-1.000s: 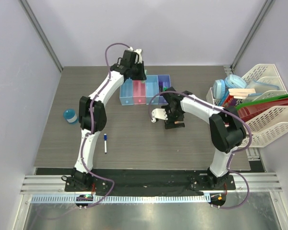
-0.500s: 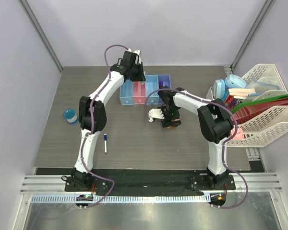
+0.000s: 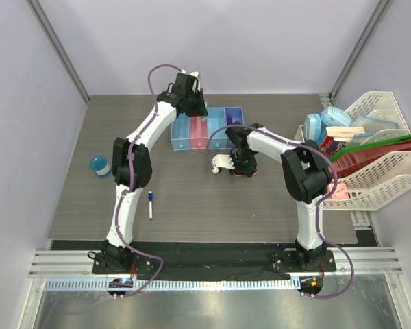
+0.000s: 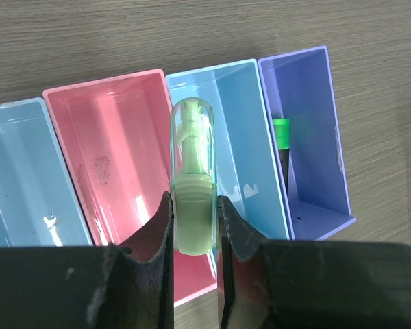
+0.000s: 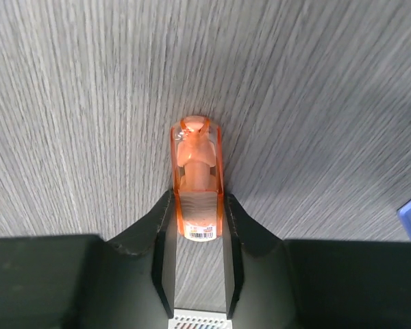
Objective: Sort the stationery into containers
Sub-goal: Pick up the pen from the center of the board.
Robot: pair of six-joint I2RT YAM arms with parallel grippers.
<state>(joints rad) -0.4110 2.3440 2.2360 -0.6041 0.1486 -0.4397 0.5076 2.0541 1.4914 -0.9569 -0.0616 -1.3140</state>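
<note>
Grey tabletop (image 5: 315, 82) carries the orange piece (image 5: 196, 157) at frame centre, pinched at one end by the right gripper (image 5: 197, 205), so it may pivot when lifted; the left gripper (image 4: 194, 205) clamps the green piece (image 4: 192, 137) above the edge of the pink bin (image 4: 103, 137), risking bounce-out.

The left arm (image 3: 131, 164) stretched far forward, its left gripper (image 4: 194, 214) clamped on a green piece (image 4: 192, 164), while the right arm (image 3: 307, 175) bent inward, its right gripper (image 5: 197, 209) low and closed against an orange piece (image 5: 197, 168).
</note>
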